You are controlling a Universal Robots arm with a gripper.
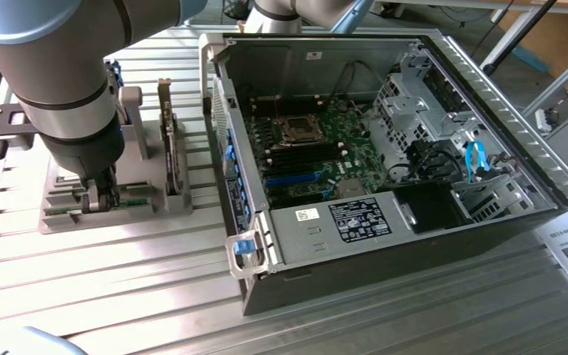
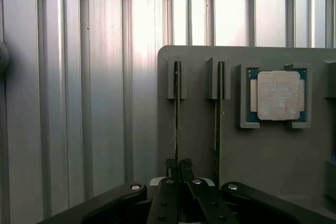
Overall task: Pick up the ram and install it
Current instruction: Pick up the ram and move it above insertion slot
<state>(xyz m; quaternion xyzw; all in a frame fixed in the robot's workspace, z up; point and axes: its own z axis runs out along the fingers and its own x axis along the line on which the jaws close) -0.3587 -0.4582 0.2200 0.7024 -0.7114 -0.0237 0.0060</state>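
The ram [image 2: 177, 114] stands on its long edge in a slot of the gray holder [image 2: 199, 145], in the slot nearest the holder's outer edge. A second board [image 2: 219, 119] stands in the neighbouring slot just beside it, and the square processor [image 2: 278, 95] lies flat in its pocket farther along. The holder rests on the ribbed metal bench [image 1: 116, 281] toward the edge at the exterior view's left. The open computer case [image 1: 313, 55] takes up the bench's middle, close beside the holder.

The ram looks light and stiff but fragile: a thin board whose chips and contact edge should not be pinched or scraped. The sound hold is across the two flat faces at the upper edge, near mid-length so it hangs level. A crooked pull would likely bind it in the slot.

The pincer [image 2: 179, 169] is pressed together on that upper edge, one finger on each face, so it is pinching the ram. The stick appears to be seated in its slot, not yet lifted.

The arm [image 1: 67, 96] stands almost vertical over the holder, wrist pointing straight down and the pincer [image 1: 97, 200] low between the holder's upright posts. The tall dark expansion card [image 1: 171, 140] stands just beside it.
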